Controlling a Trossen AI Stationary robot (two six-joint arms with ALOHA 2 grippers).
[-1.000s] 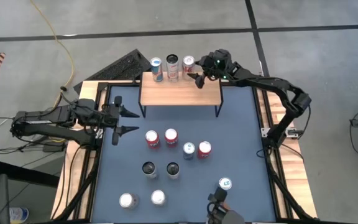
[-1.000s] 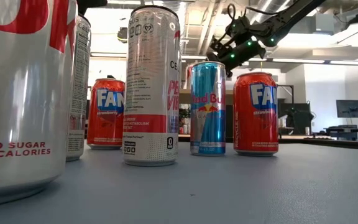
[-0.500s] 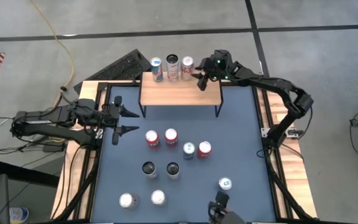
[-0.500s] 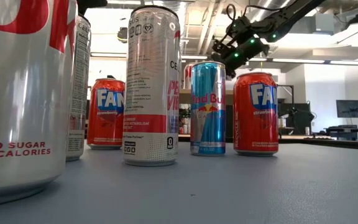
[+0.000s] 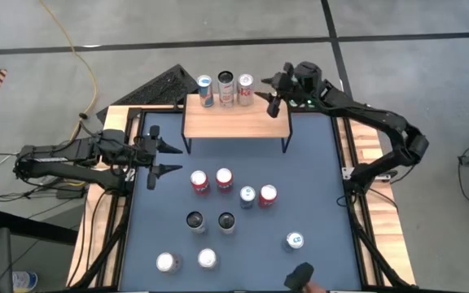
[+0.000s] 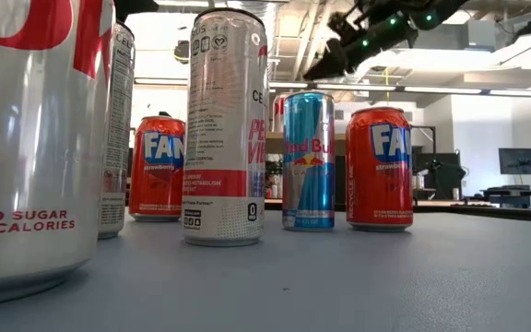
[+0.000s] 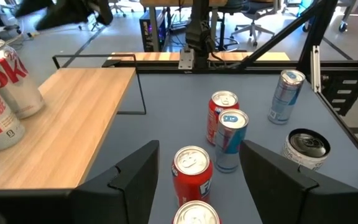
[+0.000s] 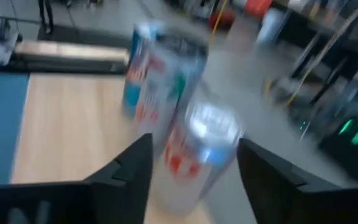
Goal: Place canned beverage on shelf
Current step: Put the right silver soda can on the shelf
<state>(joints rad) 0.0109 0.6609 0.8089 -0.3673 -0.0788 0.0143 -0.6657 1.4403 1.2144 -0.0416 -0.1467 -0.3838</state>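
The right claw [image 5: 272, 91] is hovering over the right rear corner of the shelf [image 5: 236, 124], its fingers spread with nothing between them. It is sitting just beside the rightmost of three cans [image 5: 246, 87] standing in a row along the shelf's back edge, and is not touching it. The right wrist view is showing those cans [image 8: 197, 152] ahead of the parted fingers, blurred, on the light wooden top [image 8: 67, 134].

The left claw [image 5: 163, 158] is waiting above the blue surface [image 5: 316, 175] at its left side, near the shelf's left leg, fingers spread and gripping nothing. Its wrist view is looking past them at loose cans [image 7: 191, 171] standing on the surface beside the shelf [image 7: 61, 134].

More cans [image 5: 224, 178] are standing on the surface in front of the shelf, well apart from either claw.
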